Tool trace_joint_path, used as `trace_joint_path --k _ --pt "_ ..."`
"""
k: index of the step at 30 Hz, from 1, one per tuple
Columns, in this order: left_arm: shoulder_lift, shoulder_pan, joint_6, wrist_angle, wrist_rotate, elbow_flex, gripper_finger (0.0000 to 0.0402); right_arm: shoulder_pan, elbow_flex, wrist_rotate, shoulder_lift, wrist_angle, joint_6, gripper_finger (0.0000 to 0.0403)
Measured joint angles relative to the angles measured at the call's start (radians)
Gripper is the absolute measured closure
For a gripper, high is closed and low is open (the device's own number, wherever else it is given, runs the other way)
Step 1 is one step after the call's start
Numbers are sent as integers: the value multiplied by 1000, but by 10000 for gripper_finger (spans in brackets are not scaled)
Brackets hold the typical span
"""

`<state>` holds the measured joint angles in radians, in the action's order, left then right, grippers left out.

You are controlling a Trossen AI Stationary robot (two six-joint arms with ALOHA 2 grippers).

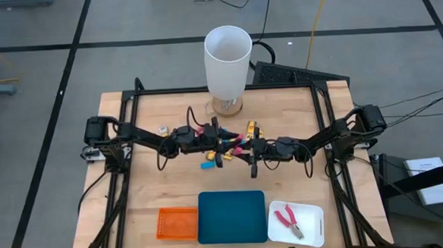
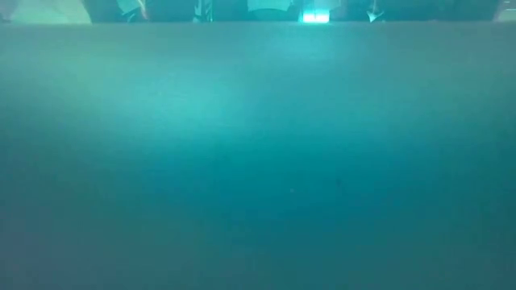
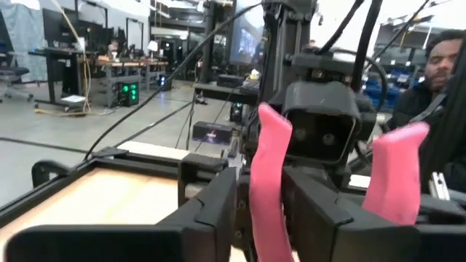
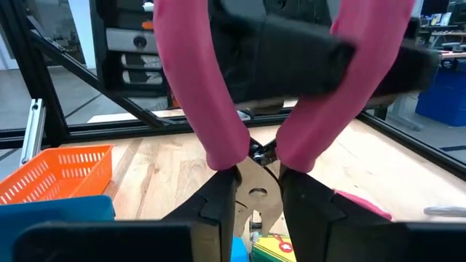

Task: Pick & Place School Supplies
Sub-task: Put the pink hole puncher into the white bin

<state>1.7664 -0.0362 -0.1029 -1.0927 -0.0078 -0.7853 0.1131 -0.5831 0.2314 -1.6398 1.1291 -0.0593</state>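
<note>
Both claws are meeting mid-bench on one pair of pink-handled pliers [image 4: 251, 109], the right claw [image 4: 256, 191] clamping near its pivot and the left claw [image 3: 273, 218] seemingly gripping one handle, so opposing pulls are risking a twist or drop.

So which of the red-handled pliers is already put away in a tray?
The red-handled pliers lying in the white tray at the front right; the other pair is between the grippers at mid-table.
</note>
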Motion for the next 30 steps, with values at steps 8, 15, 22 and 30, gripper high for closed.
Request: trace_joint_path --k 8,15,22,30 --pt "-84 -16 -10 153 -2 -4 171 0 0 0 0 -8 10 318" --pt "-218 -34 -8 380 -1 -4 106 0 1 0 0 -22 15 317" --pt "-325 -44 29 541 43 -1 90 2 2 0 87 -175 -5 317" --pt "-395 -74 122 555 87 103 93 25 2 3 274 -472 -13 317"
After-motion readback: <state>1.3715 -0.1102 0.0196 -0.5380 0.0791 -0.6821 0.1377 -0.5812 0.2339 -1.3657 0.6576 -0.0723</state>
